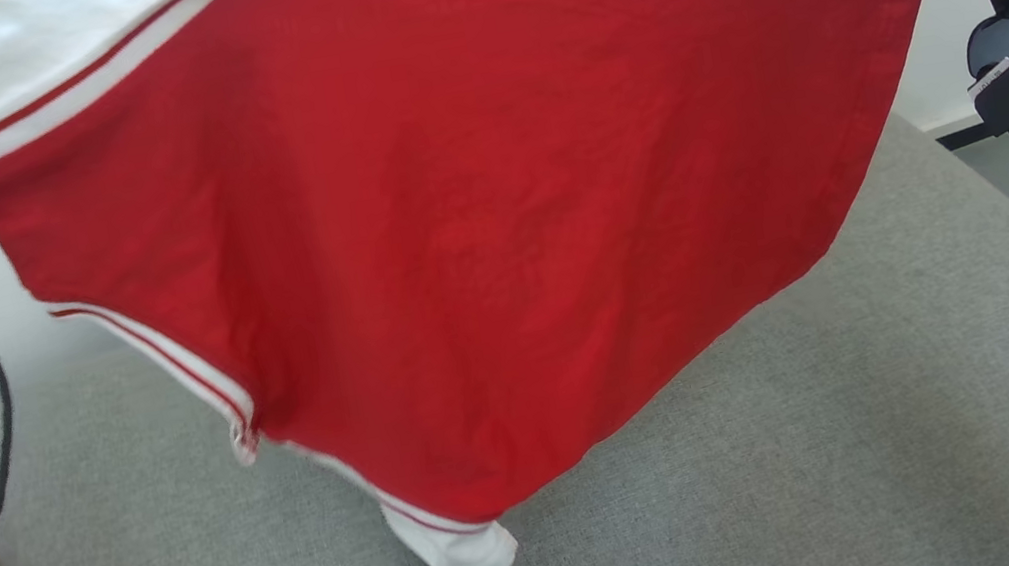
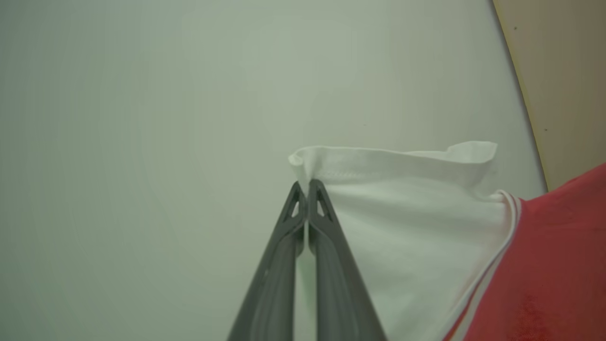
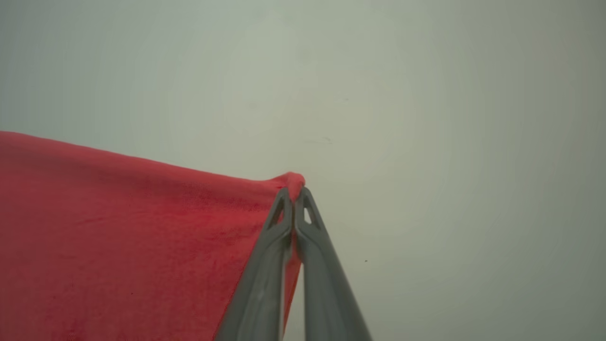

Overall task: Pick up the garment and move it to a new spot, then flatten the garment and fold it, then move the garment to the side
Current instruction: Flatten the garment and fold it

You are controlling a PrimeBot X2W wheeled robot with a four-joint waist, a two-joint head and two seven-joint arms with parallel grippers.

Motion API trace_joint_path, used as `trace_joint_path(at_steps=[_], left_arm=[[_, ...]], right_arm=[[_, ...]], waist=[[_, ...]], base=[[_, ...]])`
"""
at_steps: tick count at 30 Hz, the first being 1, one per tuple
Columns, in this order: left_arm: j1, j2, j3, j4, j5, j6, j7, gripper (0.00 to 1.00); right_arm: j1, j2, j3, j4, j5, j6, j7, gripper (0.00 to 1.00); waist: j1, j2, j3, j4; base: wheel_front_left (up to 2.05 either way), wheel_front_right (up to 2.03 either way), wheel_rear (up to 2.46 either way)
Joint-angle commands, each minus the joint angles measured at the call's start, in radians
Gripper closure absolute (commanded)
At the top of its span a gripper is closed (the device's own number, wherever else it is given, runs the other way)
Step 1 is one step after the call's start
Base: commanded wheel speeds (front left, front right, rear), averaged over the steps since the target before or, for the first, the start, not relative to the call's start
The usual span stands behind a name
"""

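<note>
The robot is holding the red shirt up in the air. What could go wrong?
The left gripper pinches just a white corner of the shirt, the right gripper just a red one, so either might slip out. The low sleeve may bunch under when the shirt is laid on the grey surface.

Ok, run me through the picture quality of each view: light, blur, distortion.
Head view: soft, even light, no glare; the garment is sharp mid-cloth, softer at its white cuff. Left wrist view: the left gripper is crisp at the tips; the tan panel's edge runs straight, with no clear distortion. Right wrist view: the right gripper blurs toward the bottom edge; the right side darkens.
</note>
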Motion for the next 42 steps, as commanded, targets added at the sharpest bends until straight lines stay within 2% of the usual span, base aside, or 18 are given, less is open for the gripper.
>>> trace_joint_path(at_steps=[1,8,12,16,17,20,24,26,28,30,33,36,42], left_arm=[[0.009,-0.008,-0.004,0.016,-0.022,0.001,0.001,1.00],[-0.067,-0.042,-0.075,0.147,-0.025,-0.007,-0.020,1.00],[-0.196,-0.062,-0.157,0.256,-0.001,-0.011,-0.044,1.00],[-0.394,-0.097,-0.251,0.400,0.043,-0.012,-0.137,1.00],[-0.394,-0.097,-0.251,0.400,0.043,-0.012,-0.137,1.00],[-0.550,-0.120,-0.298,0.544,0.112,-0.012,-0.238,1.00],[-0.752,-0.136,-0.332,0.709,0.228,0.035,-0.397,1.00],[-0.849,-0.138,-0.341,0.749,0.276,0.058,-0.425,1.00],[-0.941,-0.141,-0.345,0.736,0.314,0.075,-0.435,1.00],[-1.015,-0.146,-0.328,0.650,0.331,0.091,-0.435,1.00],[-1.029,-0.150,-0.292,0.499,0.328,0.095,-0.434,1.00],[-0.913,-0.156,-0.228,0.389,0.288,0.072,-0.434,1.00],[-0.678,-0.175,-0.170,0.356,0.236,0.013,-0.436,1.00]], right_arm=[[-0.021,-0.002,0.016,0.019,0.019,-0.001,0.007,1.00],[-0.122,0.049,0.116,0.124,0.056,-0.001,0.044,1.00],[-0.244,0.087,0.175,0.207,0.073,-0.001,0.070,1.00],[-0.408,0.128,0.204,0.324,0.075,-0.001,0.081,1.00],[-0.408,0.128,0.204,0.324,0.075,-0.001,0.081,1.00],[-0.538,0.181,0.223,0.419,0.061,-0.001,0.064,1.00],[-0.701,0.262,0.224,0.543,0.016,-0.001,-0.017,1.00],[-0.780,0.287,0.201,0.590,-0.014,-0.001,-0.039,1.00],[-0.864,0.293,0.145,0.585,-0.071,-0.001,-0.046,1.00],[-0.909,0.273,0.061,0.537,-0.156,-0.001,-0.045,1.00],[-0.894,0.250,-0.070,0.461,-0.273,-0.001,-0.042,1.00],[-0.804,0.252,-0.151,0.413,-0.352,0.000,-0.043,1.00],[-0.656,0.248,-0.154,0.412,-0.373,-0.001,-0.043,1.00]], waist=[[0.0001,0.0000,0.017,0.008],[0.0001,0.0000,0.090,0.035],[0.0001,0.0000,0.197,0.058],[0.0001,0.0000,0.349,0.094],[0.0001,0.0000,0.349,0.094],[0.0001,0.0000,0.450,0.102],[0.0001,0.0000,0.548,0.072],[0.0001,0.0000,0.591,0.054],[0.0001,0.0000,0.640,0.046],[0.0001,0.0000,0.704,0.053],[0.0001,0.0000,0.798,0.078],[0.0001,0.0000,0.873,0.113],[0.0001,0.0000,0.897,0.147]], base=[[0.00,0.00,0.00],[0.00,0.00,0.00],[0.00,0.00,0.00],[0.00,0.00,0.00],[0.00,0.00,0.00],[0.00,0.00,0.00],[0.00,0.00,0.00],[0.00,0.00,0.00],[0.00,0.00,0.00],[0.00,0.00,0.00],[0.00,0.00,0.00],[0.00,0.00,0.00],[0.00,0.00,0.00]])
